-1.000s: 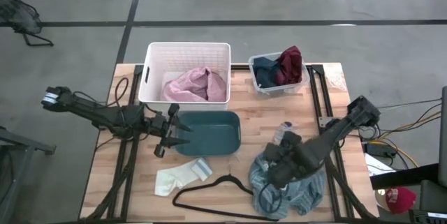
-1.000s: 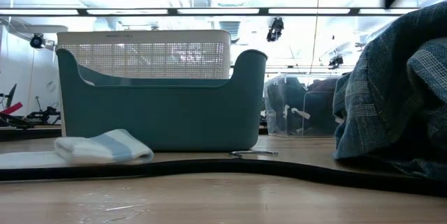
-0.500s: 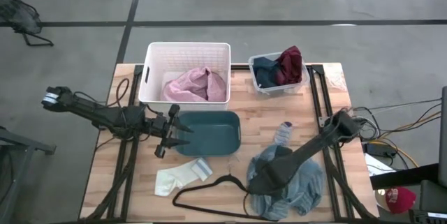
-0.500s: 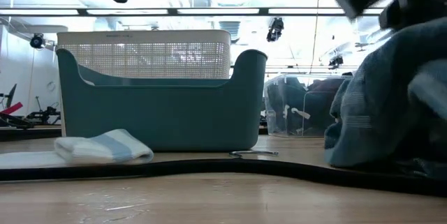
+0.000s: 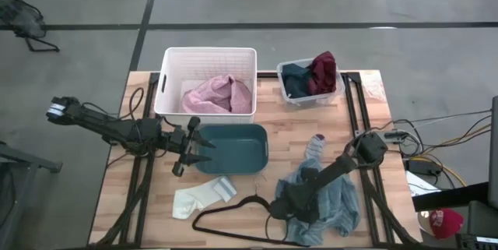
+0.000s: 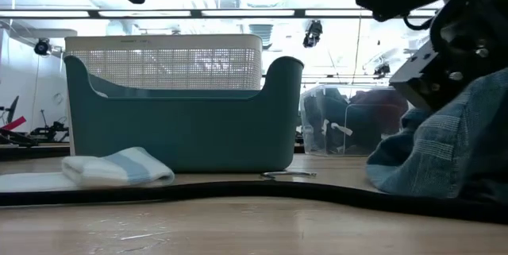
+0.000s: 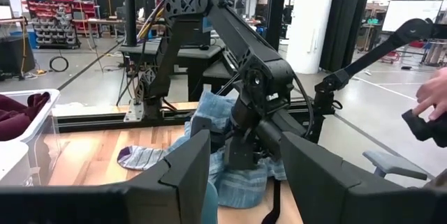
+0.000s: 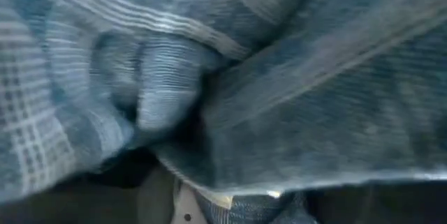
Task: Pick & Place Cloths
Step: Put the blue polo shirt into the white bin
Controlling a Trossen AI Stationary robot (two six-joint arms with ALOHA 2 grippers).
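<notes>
The light blue striped cloth (image 5: 334, 203) lies heaped on the table's near right; it also shows in the low view (image 6: 444, 152). My right gripper (image 5: 282, 207) is sunk into its left part, and its fingers are buried in the fabric. My left gripper (image 5: 204, 147) hangs open and empty at the teal bin's left end (image 5: 233, 147). The pale pink cloth (image 5: 218, 94) lies in the white basket. Navy and maroon cloths (image 5: 310, 79) lie in the clear bin. White socks (image 5: 204, 195) lie flat on the table. My right gripper is closing on a bunched fold (image 8: 167, 91) in the left part of the striped cloth. The fabric hides the fingers, so layers and hold do not show. The arm comes slanting down from the table's right. Most of the cloth rests slack on the table.
A black wire hanger (image 5: 233, 219) lies along the near edge, just left of the striped cloth. A small striped sock (image 5: 314, 147) lies beyond the cloth. A person's hand (image 7: 429, 102) shows beyond the table's right side.
My right gripper has gone toward the table's near edge and down. The striped cloth lies about where it was, but the heap stands lower than before.
</notes>
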